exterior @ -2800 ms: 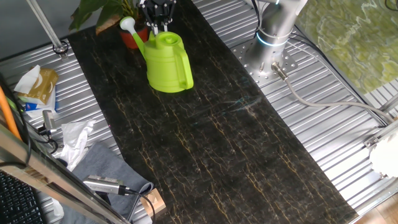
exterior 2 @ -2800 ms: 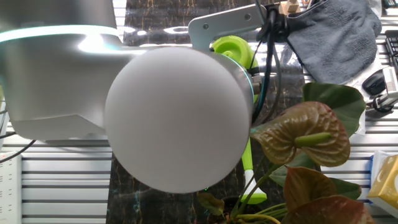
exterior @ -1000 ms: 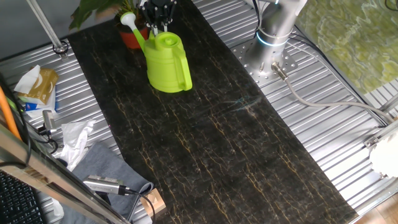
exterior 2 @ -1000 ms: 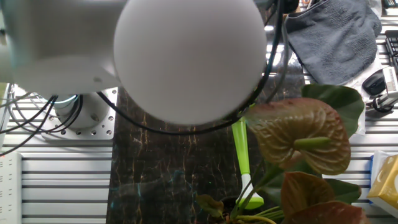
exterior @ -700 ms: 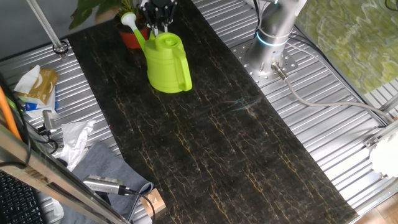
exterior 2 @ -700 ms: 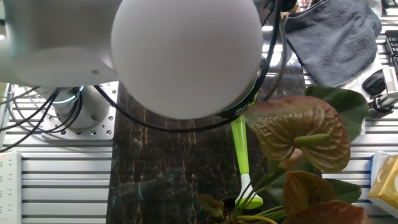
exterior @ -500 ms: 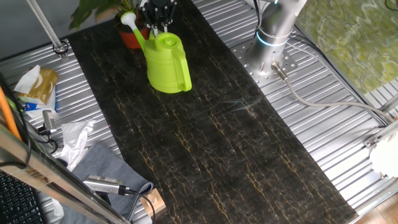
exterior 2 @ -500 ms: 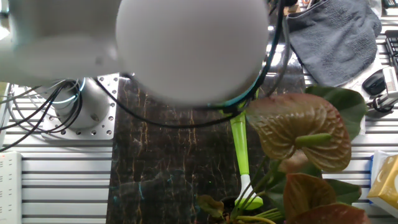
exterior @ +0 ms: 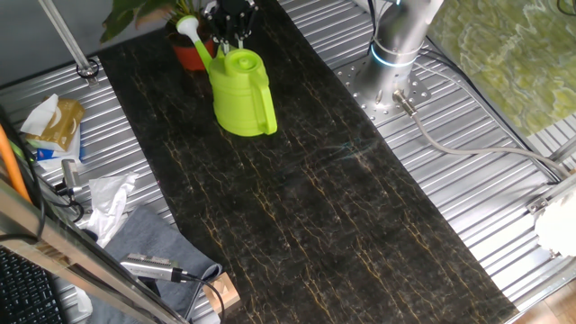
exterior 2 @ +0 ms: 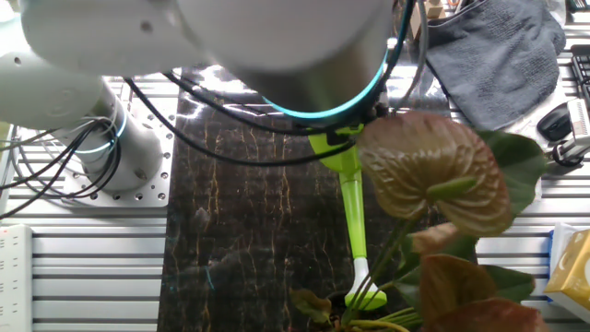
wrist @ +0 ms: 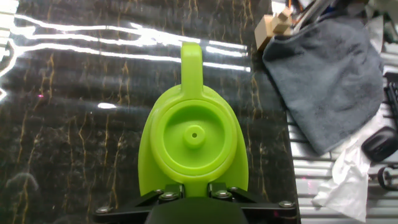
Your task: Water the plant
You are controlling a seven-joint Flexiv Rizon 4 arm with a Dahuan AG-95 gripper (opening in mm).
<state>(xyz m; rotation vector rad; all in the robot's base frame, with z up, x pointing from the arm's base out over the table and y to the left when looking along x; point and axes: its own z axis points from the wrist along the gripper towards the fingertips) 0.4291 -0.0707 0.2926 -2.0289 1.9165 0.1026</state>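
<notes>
The plant (exterior: pixel 148 11) is seen at the far end of the dark table (exterior: pixel 297 207), in a small red-orange pot (exterior: pixel 190 56). In the other fixed view its big leaves (exterior 2: pixel 433 175) fill the right side, and the pot itself is cut off at the bottom edge. The plant is found just past the jaws, on the spout side.

A lime-green watering can (exterior: pixel 241 91) is held up by the gripper (exterior: pixel 230 38). The can is gripped at its top, close to where the spout starts. In the hand view the can (wrist: pixel 194 146) is seen from above, right under the jaws, with its handle pointing away from them. The jaws are closed on the can, but how hard they squeeze cannot be told, since only the base of the fingers is shown.

The long spout (exterior 2: pixel 354 221) is stretched out from the jaws toward the plant. Its white tip (exterior: pixel 185 28) is found over the pot, among the stems.

A gray cloth (wrist: pixel 329 81) is laid well off to one side of the jaws, near the table's edge. White crumpled paper (exterior: pixel 112 200) is seen beside it.
</notes>
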